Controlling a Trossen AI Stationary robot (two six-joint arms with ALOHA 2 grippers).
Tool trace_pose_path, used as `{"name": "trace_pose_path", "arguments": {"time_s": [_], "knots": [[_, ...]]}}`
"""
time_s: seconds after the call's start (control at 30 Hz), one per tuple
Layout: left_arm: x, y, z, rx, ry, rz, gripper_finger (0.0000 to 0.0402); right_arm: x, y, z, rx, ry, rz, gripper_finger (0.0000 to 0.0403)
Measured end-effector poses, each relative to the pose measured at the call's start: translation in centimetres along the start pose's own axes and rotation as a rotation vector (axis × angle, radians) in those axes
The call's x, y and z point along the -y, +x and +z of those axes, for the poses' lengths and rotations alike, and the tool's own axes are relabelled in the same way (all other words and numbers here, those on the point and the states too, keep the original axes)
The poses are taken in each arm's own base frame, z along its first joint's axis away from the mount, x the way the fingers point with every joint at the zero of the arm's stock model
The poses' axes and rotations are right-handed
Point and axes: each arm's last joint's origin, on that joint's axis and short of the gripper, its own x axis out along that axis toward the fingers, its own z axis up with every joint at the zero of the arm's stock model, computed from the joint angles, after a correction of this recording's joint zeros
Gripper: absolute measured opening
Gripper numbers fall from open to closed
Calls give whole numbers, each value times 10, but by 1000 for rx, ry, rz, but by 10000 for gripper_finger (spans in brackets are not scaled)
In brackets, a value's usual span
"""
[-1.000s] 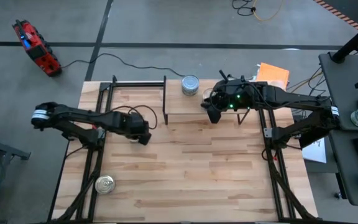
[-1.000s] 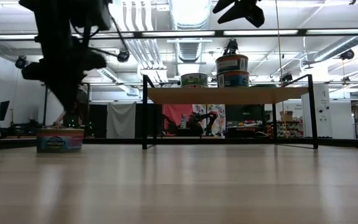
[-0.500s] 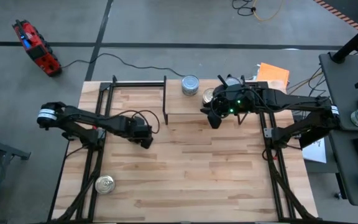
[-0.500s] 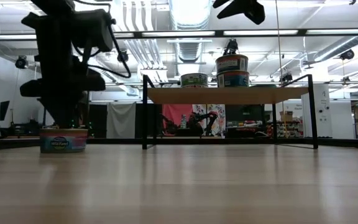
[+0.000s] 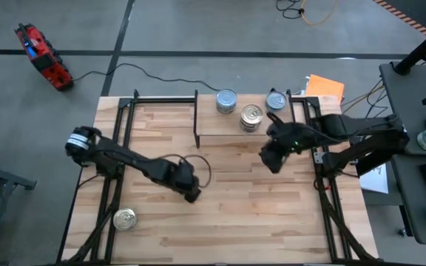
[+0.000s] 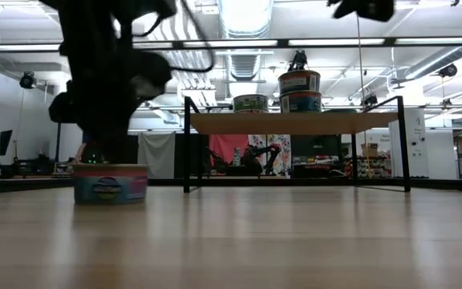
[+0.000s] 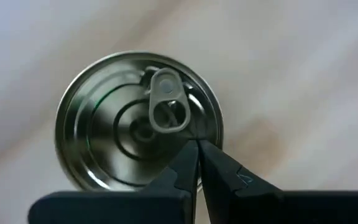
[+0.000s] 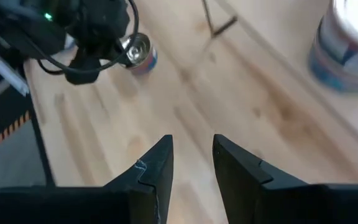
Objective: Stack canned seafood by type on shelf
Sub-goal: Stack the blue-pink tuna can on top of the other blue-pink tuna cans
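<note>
My left gripper [image 5: 191, 193] hangs shut over a silver-topped tin with a pull ring [image 7: 138, 121]. That tin stands upright on the tabletop left of the shelf [image 6: 111, 183]. My right gripper [image 5: 272, 161] is open and empty [image 8: 193, 155], just in front of the shelf's near right corner. The shelf [image 5: 220, 127] carries a pale blue-topped tin [image 5: 227, 101], a silver-topped one [image 5: 251, 117] and another pale blue one [image 5: 275, 100]. The low view shows two tins stacked [image 6: 299, 90] beside a single one [image 6: 251, 103]. Another silver-topped tin [image 5: 125, 219] sits on its base near the table's near left corner. My left gripper comes from above, pointing down, and its shut fingertips [image 7: 191, 158] meet the tin's lid [image 7: 188, 130] just beside the pull ring, toward the rim. The tin stands upright with its base on the table.
The shelf's black legs [image 6: 187, 144] stand at the table's far middle. Black frame bars [image 5: 117, 170] run along both table sides. Bare wood [image 5: 257, 214] stretches across the near half. A red device [image 5: 41, 55] and cables lie on the floor beyond.
My left gripper has moved toward the near edge and to the right, staying shut, and the tin under it has slid along the table with it, still upright. My right gripper has drawn back from over the shelf toward the near right, uncovering the tins there.
</note>
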Motion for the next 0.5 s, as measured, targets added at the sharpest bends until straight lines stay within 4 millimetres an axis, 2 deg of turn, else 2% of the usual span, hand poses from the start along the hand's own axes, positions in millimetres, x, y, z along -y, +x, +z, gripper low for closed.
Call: {"name": "trace_pose_path", "arguments": {"time_s": [0.13, 0.27, 0.37, 0.5], "knots": [[36, 6, -3, 2, 68, -39, 1, -10, -5, -15, -52, -4, 13, 96], [71, 3, 2, 7, 165, -85, 1, -21, 0, -27, -86, -21, 36, 87], [88, -9, 7, 21, 213, -112, 1, -23, 6, -39, -129, -20, 25, 78], [99, -30, 13, 65, 252, -118, 1, -22, 17, -56, -172, -4, -16, 61]]}}
